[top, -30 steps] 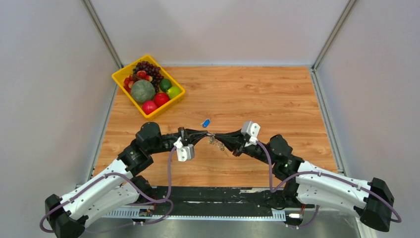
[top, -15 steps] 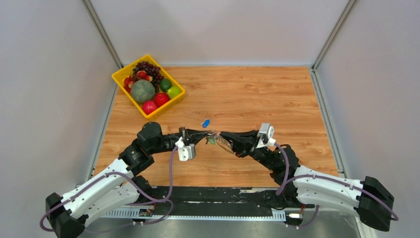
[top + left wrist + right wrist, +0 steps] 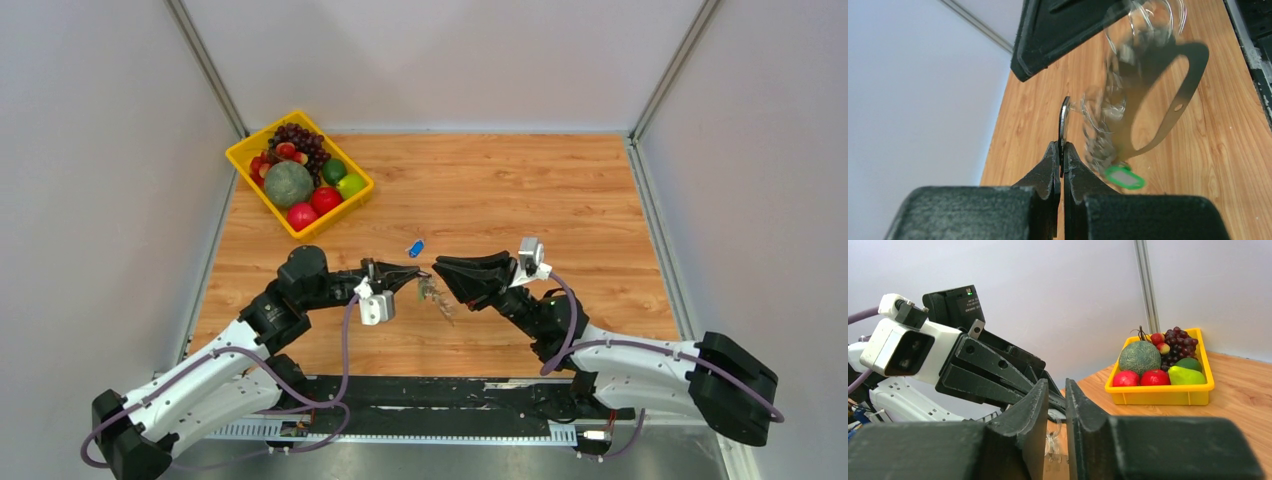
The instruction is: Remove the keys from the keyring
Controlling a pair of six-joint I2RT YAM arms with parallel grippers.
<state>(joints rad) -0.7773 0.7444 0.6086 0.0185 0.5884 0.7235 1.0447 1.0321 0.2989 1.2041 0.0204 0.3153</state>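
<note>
**Left end effector clamps the key bunch above the table while the right one stands ajar**

The wooden table [image 3: 560,200] fills the middle of the overhead view. The left arm [image 3: 215,375] and the right arm [image 3: 640,365] reach in from the near edge and meet almost tip to tip near its centre. At the far left corner sits a yellow basket [image 3: 1158,395] of fruit, with a green melon [image 3: 288,183], red and green fruits and dark grapes. It is well apart from the arms.

The left end effector [image 3: 1060,152] is clenched. Its two black fingers press together on a flat metal piece seen edge-on, part of the bunch of keys [image 3: 436,296]. Whether that piece is a key or a ring cannot be told.

The right end effector [image 3: 1057,390] is released. A narrow gap shows between its fingers, and nothing is visible in that gap. Its tips point at the left tips, just beside them.

The keys hang off the table, just below and between the two sets of tips, and are blurred in the left wrist view. Thin wire loops, apparently the keyring [image 3: 1154,15], show at the top of that blur near the right fingers. A small green tag [image 3: 1124,177] dangles at the bottom of the bunch. A small blue tag [image 3: 415,247] lies on the table just beyond the tips.
</note>
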